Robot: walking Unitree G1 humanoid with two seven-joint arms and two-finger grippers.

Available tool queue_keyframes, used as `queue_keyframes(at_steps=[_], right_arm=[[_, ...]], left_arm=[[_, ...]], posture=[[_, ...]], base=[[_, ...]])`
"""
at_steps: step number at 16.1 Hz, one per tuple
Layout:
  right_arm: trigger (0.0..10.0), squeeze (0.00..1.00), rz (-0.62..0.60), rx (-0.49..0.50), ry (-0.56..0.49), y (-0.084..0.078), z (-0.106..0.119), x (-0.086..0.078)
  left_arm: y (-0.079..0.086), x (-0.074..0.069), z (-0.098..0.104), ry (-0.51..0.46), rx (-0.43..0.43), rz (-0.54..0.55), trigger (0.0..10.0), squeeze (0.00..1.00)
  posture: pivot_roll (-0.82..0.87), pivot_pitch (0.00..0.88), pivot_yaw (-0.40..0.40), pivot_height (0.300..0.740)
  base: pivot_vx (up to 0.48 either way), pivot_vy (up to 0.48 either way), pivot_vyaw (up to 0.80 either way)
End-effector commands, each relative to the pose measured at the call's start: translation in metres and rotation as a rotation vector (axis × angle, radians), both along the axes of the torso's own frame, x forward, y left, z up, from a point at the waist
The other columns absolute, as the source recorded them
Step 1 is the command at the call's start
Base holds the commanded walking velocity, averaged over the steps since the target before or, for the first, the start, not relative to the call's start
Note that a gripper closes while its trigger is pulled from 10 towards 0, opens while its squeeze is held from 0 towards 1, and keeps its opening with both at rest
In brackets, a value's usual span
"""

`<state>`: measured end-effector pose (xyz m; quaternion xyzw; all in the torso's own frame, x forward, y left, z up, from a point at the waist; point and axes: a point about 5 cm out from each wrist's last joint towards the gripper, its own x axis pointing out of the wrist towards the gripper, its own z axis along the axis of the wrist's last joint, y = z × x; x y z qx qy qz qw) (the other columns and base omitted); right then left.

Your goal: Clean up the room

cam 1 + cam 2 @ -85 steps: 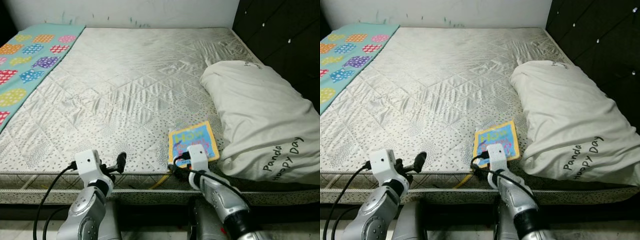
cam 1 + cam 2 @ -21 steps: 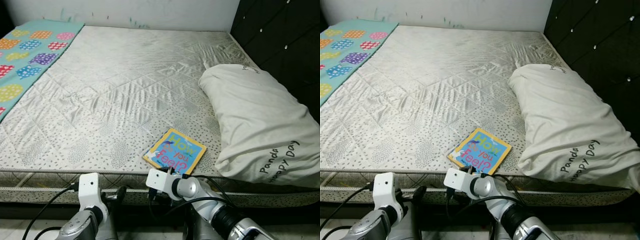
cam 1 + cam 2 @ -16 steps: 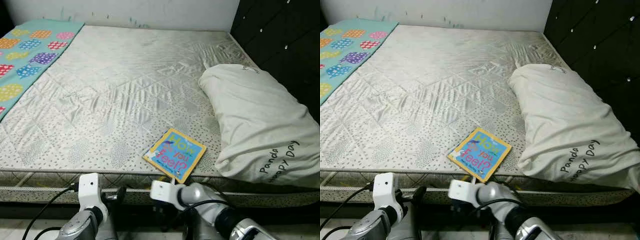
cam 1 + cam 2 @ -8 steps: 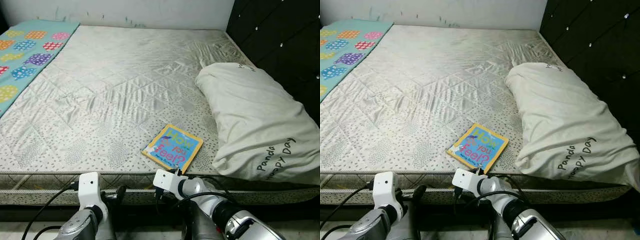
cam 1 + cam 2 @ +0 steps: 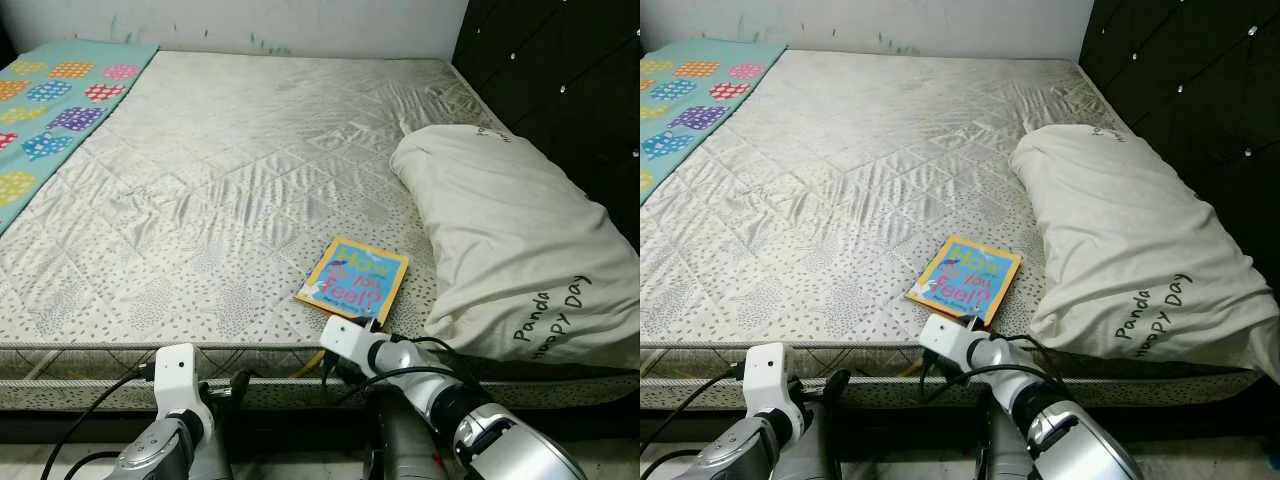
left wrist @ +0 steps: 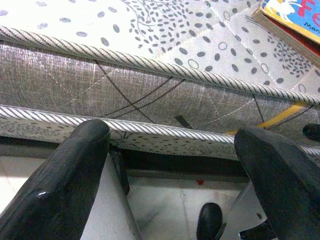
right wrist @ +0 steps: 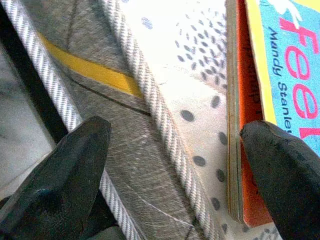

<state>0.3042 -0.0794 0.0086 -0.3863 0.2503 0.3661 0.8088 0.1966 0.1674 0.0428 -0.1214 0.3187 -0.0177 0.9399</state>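
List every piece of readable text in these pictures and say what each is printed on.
"How do you feel?" on the book cover; the small "do" is blurred, only likely.
"Mandy Stanle…" on the same cover, cut off by the gripper finger in the right wrist view.
"Panda Happy Day" on the pillow.

Book (image 5: pixel 354 279) near mattress (image 5: pixel 220 190) edge, pillow (image 5: pixel 510 250) beside — right end effector (image 5: pixel 345 352) seemingly below

I see a quilted, satiny cloth mattress (image 5: pixel 230 180), a glossy cardboard book (image 5: pixel 353 280) and a matt, creased cotton pillow (image 5: pixel 500 240).
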Motion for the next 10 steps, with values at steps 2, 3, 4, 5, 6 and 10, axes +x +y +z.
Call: queue_keyframes(at_steps=[2, 3, 4, 5, 6, 10], right_arm=[[10.0, 0.0, -0.048, 0.003, -0.048, -0.005, 0.009, 0.01], [10.0, 0.0, -0.059, 0.004, -0.056, -0.006, 0.009, 0.011], [10.0, 0.0, -0.07, 0.007, -0.064, -0.007, 0.011, 0.013], [10.0, 0.0, -0.091, 0.011, -0.081, -0.009, 0.013, 0.015], [10.0, 0.0, -0.101, 0.013, -0.086, -0.01, 0.014, 0.017], [10.0, 0.0, -0.132, 0.023, -0.098, -0.011, 0.016, 0.019]], left_arm=[[0.002, 0.002, 0.001, 0.002, 0.026, 0.004, 10.0, 0.0], [0.002, 0.002, 0.001, 0.002, 0.027, 0.004, 10.0, 0.0], [0.002, 0.002, 0.001, 0.001, 0.027, 0.003, 10.0, 0.0], [0.002, 0.002, 0.001, 0.002, 0.027, 0.003, 10.0, 0.0], [0.002, 0.002, 0.001, 0.002, 0.028, 0.003, 10.0, 0.0], [0.003, 0.001, 0.001, 0.003, 0.032, 0.007, 10.0, 0.0]], posture=[[0.04, 0.039, -0.065, 0.558], [0.04, 0.039, -0.065, 0.558], [0.05, 0.038, -0.064, 0.558], [0.05, 0.037, -0.063, 0.558], [0.05, 0.037, -0.063, 0.558], [0.06, 0.032, -0.065, 0.558]], base=[[0.0, 0.0, 0.0], [0.0, 0.0, 0.0], [0.0, 0.0, 0.0], [0.0, 0.0, 0.0], [0.0, 0.0, 0.0], [0.0, 0.0, 0.0]])
